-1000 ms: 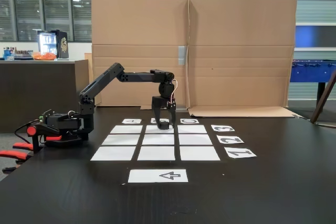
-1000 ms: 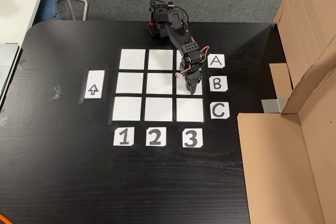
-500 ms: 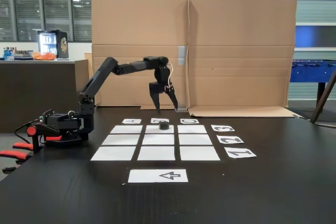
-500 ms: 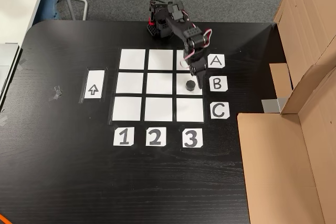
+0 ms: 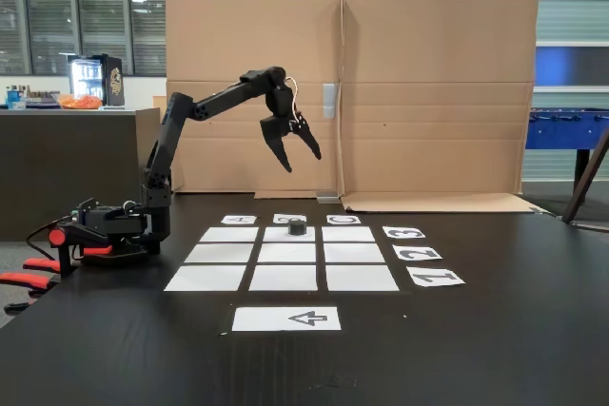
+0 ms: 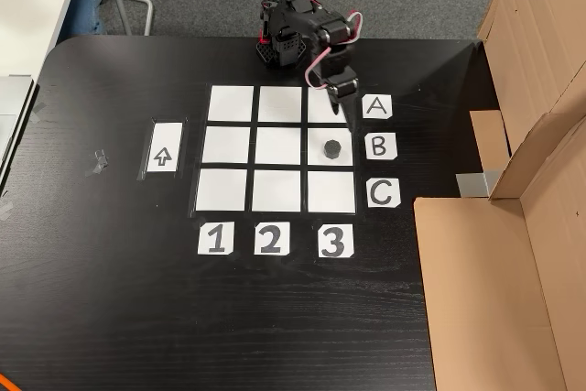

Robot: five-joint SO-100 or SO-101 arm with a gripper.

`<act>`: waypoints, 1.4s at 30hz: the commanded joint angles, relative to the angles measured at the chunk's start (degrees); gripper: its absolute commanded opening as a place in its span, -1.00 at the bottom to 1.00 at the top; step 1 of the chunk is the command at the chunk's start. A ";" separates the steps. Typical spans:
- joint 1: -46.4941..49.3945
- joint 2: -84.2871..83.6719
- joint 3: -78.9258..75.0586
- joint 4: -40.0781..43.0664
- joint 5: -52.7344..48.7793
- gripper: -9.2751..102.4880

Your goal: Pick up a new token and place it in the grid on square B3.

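Little black faceted token [image 6: 332,147] sits on square B3 [image 6: 331,158], a flat white paper cell in the grid [image 6: 279,185] on the dark woodgrain desk [image 6: 110,299]. The claw [image 5: 301,157] hangs high above with fingers spread, empty. The low front fixed view shows that height against the cardboard wall [image 5: 428,92]; the top-down one shows the B card [image 6: 380,146] readable just right of the token's cell.

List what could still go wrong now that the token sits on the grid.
1. The token lies in square B3, near the centre, but a knock to the table could shift it over an edge.
2. The tool hangs open, raised above the grid; a low sweep across it might hit the token.
3. The grid is paper, so a dragging tool could displace the cells.
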 commanded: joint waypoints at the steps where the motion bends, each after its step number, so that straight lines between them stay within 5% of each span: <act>1: 3.52 5.98 1.58 0.26 -1.32 -0.25; 11: 17.58 15.82 9.32 0.18 -8.35 -0.26; 24: 47.29 24.17 16.88 -1.41 -22.41 -0.30; 42: 81.21 40.87 43.77 -18.46 -30.67 -0.31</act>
